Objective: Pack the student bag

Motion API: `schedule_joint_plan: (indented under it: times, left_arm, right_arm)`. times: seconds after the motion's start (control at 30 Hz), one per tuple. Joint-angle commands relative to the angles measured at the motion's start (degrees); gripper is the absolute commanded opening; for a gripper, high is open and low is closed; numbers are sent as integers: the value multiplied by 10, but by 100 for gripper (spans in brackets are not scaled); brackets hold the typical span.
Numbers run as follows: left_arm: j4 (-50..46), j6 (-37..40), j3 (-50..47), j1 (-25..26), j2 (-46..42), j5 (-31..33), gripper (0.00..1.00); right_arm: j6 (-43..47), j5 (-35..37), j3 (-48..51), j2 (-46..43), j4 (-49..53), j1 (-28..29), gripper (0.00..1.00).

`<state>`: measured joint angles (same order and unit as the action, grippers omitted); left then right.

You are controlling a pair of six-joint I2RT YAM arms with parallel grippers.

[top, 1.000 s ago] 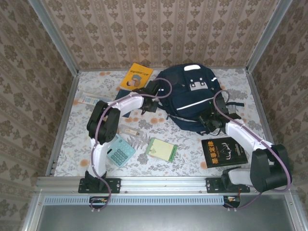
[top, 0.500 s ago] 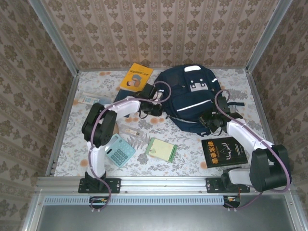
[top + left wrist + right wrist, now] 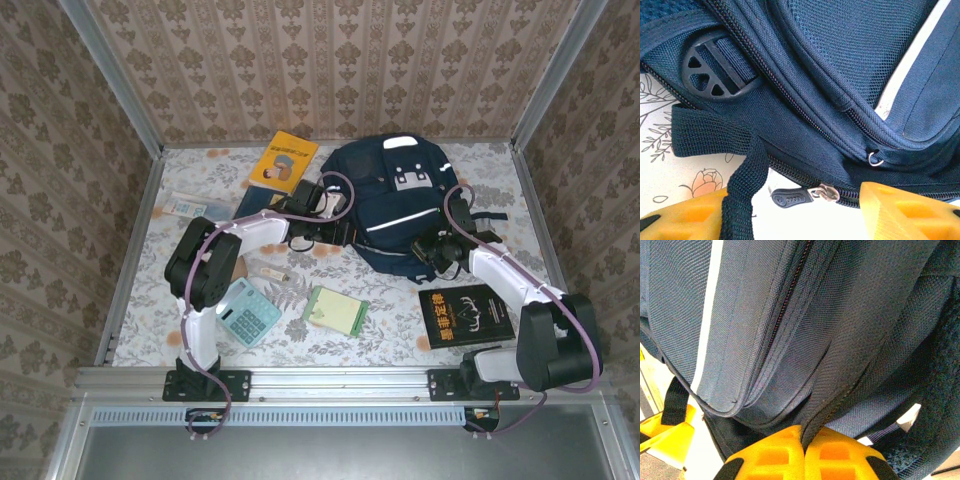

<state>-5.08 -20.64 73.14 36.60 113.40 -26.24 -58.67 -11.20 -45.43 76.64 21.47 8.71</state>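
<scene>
We see the left gripper [image 3: 795, 212] released, its fingers apart around a black zipper pull [image 3: 789, 197], and the right gripper [image 3: 804, 452] clenched on fabric of the student bag [image 3: 395, 195], which lies far-centre on the table [image 3: 395, 328].

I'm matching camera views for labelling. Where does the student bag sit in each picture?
Top external: the student bag lies right of centre, toward the far edge of the table.
Left wrist: its navy fabric crosses the upper frame, with the zipper pull at bottom centre.
Right wrist: its fabric hangs across the frame, a fold pinched in the right gripper at the bottom.
Shared landmark: the white stripe.
</scene>
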Motion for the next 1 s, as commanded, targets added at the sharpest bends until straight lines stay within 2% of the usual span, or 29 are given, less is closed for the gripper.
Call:
schedule_joint_plan:
  times: [0.0,0.67,0.8,0.97]
  left_arm:
    - [19,-13,2,6,-8,-23,60]
    - [39,-33,-7,20,38,-79,63]
    - [50,-42,-5,20,43,-125,61]
    - [61,-53,-23,16,34,-126,55]
  right_arm:
    - [4,-17,-20,-5,-5,0,0]
    - [10,-27,-51,13,-9,-1,0]
    - [7,-29,-47,15,-10,-1,0]
    - [7,-29,-47,14,-11,-1,0]
